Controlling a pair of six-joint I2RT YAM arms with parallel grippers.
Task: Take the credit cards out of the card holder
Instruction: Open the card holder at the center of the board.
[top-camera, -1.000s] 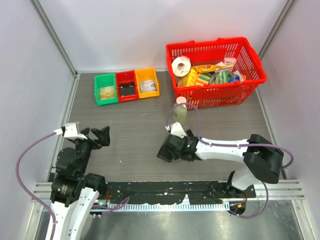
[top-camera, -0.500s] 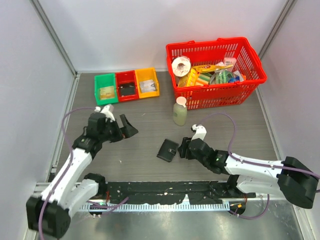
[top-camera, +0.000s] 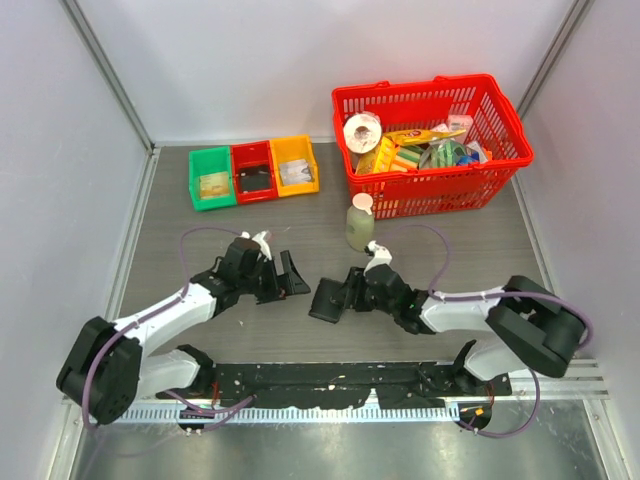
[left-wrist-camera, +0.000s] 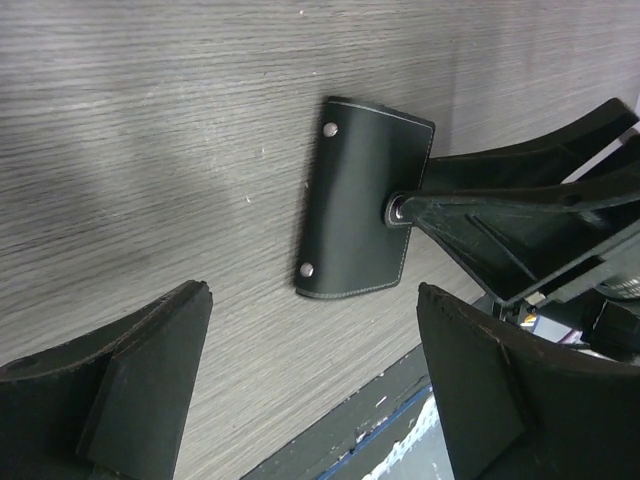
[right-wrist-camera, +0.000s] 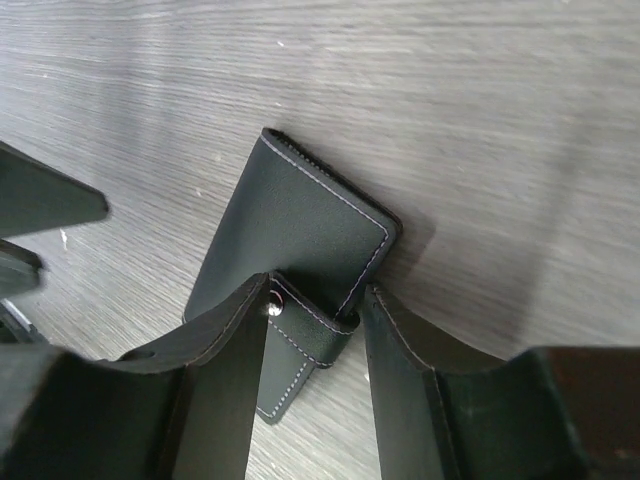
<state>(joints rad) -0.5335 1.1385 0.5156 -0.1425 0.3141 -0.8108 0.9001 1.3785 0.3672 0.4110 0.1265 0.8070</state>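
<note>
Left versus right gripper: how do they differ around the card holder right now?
The left gripper is wide open; the right gripper is only narrowly open. The left gripper is clear of the card holder, which lies beyond its fingertips; the right gripper's fingers straddle its strap tab. Both sit low over the table.

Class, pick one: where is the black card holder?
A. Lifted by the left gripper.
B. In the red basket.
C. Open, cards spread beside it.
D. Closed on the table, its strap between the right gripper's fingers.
D: the card holder lies flat and shut on the table, the right gripper straddling its strap.
</note>
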